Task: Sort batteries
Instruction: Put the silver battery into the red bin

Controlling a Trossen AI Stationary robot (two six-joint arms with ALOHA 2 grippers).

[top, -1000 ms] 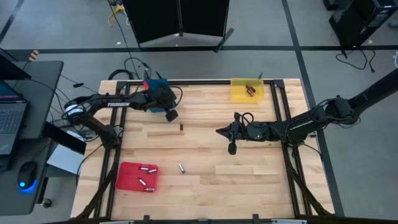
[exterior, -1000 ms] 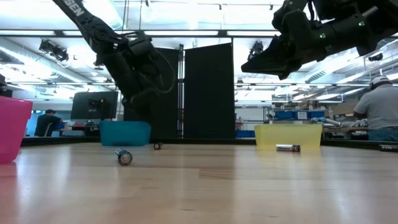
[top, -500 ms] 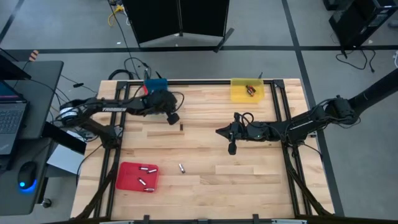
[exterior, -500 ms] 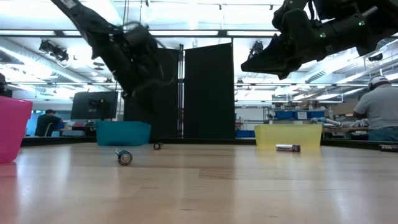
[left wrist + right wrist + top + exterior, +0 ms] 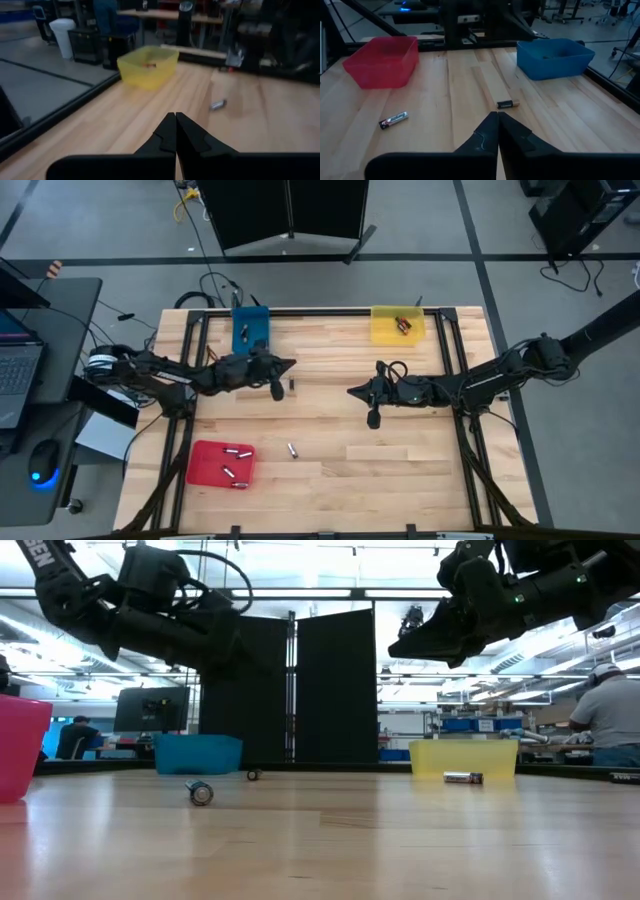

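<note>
Left gripper (image 5: 290, 365), fingers pressed together and empty, hovers near 1 loose battery (image 5: 291, 386); right gripper (image 5: 352, 391), likewise closed and empty, waits mid-table.

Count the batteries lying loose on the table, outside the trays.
2. One dark battery lies near the table's middle, right beside the left end effector. One silvery battery lies just right of the red tray. An arm could hide more.
</note>
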